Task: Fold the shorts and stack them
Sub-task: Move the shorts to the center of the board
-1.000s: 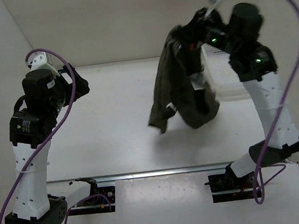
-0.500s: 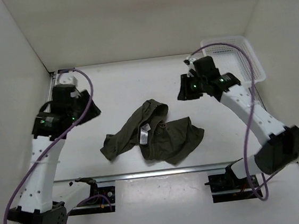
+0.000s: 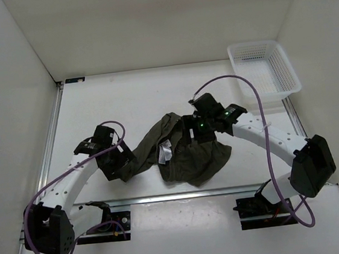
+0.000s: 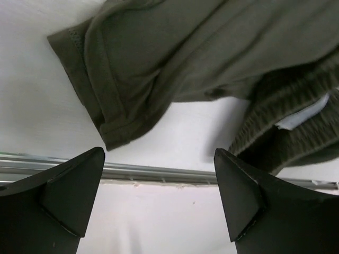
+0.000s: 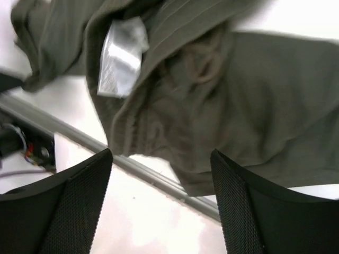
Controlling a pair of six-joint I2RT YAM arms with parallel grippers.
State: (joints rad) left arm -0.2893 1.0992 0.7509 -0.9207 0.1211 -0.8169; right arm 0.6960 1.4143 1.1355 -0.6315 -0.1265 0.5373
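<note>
The dark olive shorts (image 3: pixel 184 156) lie crumpled on the white table, a white label (image 3: pixel 165 152) showing near the gathered waistband. My left gripper (image 3: pixel 116 164) sits low at the end of the left leg. In the left wrist view that gripper (image 4: pixel 159 159) is open, with only bare table between the fingers and the leg hem (image 4: pixel 119 114) just beyond them. My right gripper (image 3: pixel 196 130) hovers over the upper right of the shorts. It (image 5: pixel 161 156) is open above the waistband (image 5: pixel 159 106), gripping nothing.
A white mesh basket (image 3: pixel 264 68) stands at the far right corner. A metal rail (image 3: pixel 183 195) runs along the table's near edge, just in front of the shorts. White walls close in the left, back and right sides.
A second ago the right gripper held the shorts up in the air. They have since dropped to the table, the right gripper has opened, and both arms have come down to the shorts.
</note>
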